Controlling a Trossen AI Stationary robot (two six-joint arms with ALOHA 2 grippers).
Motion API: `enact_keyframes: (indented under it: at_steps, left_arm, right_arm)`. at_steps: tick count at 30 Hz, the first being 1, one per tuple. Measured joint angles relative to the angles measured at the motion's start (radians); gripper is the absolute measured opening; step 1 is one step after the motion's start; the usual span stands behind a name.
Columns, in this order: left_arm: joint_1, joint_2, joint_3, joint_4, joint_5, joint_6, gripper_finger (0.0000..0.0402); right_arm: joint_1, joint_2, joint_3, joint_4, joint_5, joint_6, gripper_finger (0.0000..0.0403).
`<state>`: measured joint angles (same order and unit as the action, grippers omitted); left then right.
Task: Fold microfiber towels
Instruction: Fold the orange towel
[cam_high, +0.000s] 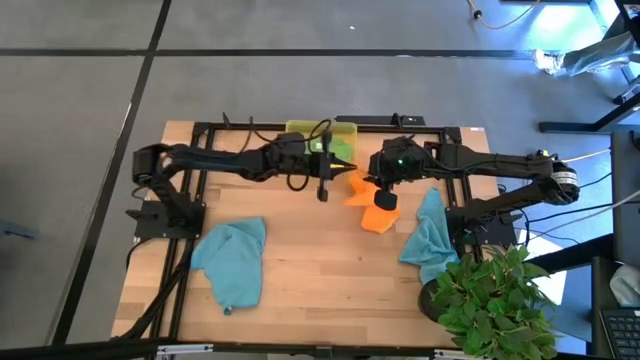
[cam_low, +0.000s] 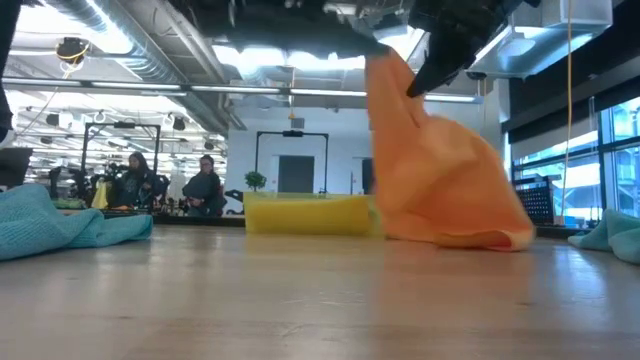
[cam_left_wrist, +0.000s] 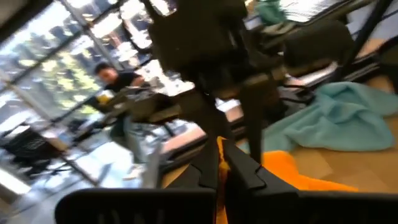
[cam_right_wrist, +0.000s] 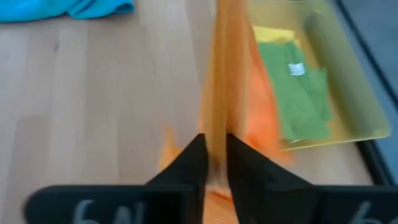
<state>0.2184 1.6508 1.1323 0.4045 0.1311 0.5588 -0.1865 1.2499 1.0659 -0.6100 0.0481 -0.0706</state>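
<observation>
My left pincer (cam_left_wrist: 219, 163) and right pincer (cam_right_wrist: 214, 155) each pinch the orange towel (cam_low: 440, 170), lifted mid-bench, its lower end resting near the yellow tray (cam_high: 345, 129).

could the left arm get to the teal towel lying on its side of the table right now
Probably not yet: the left gripper is shut on the orange towel, lifted mid-table with the right gripper. Otherwise the way looks free; bare wood lies between it and the teal towel.
</observation>
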Motion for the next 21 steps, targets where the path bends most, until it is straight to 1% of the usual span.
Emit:
enact_keyframes:
  at_steps: [2, 3, 5, 9, 11, 14, 21]
  left_arm:
    - [-0.005, -0.032, 0.002, -0.051, -0.053, 0.014, 0.0000]
    - [-0.004, -0.049, 0.000, -0.089, -0.068, 0.013, 0.0000]
    - [-0.003, -0.072, -0.001, -0.115, -0.091, 0.013, 0.0000]
    - [-0.003, -0.114, -0.001, -0.167, -0.151, 0.027, 0.0000]
    - [-0.003, -0.127, -0.001, -0.173, -0.172, 0.028, 0.0000]
    - [0.000, -0.154, -0.001, -0.164, -0.180, 0.028, 0.0000]
    - [0.004, -0.167, 0.066, -0.178, -0.241, 0.022, 0.0000]
  right_arm:
    - [0.014, -0.002, 0.001, -0.005, 0.038, -0.007, 0.0088]
    - [0.024, -0.002, 0.001, -0.010, 0.062, -0.007, 0.0100]
    - [0.038, -0.002, 0.001, -0.015, 0.108, -0.009, 0.0123]
    - [0.060, -0.002, 0.001, -0.015, 0.163, 0.009, 0.0153]
    - [0.060, -0.002, 0.001, -0.013, 0.190, 0.024, 0.0159]
    - [0.060, -0.002, 0.001, -0.004, 0.197, 0.067, 0.0161]
    - [0.063, -0.002, 0.001, 0.139, 0.197, 0.094, 0.0162]
